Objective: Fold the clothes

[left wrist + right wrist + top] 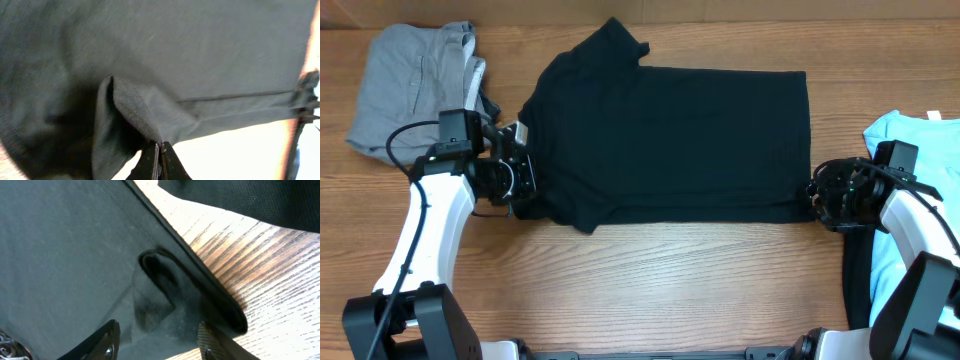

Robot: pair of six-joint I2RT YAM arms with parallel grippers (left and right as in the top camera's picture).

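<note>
**Black T-shirt flat at centre, pinched at its left edge**

Far left, at the back of the wooden worktop point(670, 290): a grey garment point(415, 85), folded in a neat pile, just beside the left arm.

Next, the left claw point(525, 180), raised at the left edge of the black T-shirt point(670, 140). In the left wrist view, fingers point(152, 162) pressed tight together on a small raised fold of the shirt's hem, the cloth bunched up into a ridge above them.

Centre: the T-shirt itself, spread flat across the middle of the worktop, one sleeve poking toward the far edge, long sides roughly straight, near-left corner slightly rucked.

Right of that, the right claw point(817, 200), down at the shirt's right edge. In the right wrist view, fingers point(107, 342) well apart, a hump of hem between them but not clamped.

Far right: a light blue garment point(920, 180), partly under the right arm, running off the edge of the overhead view.
</note>
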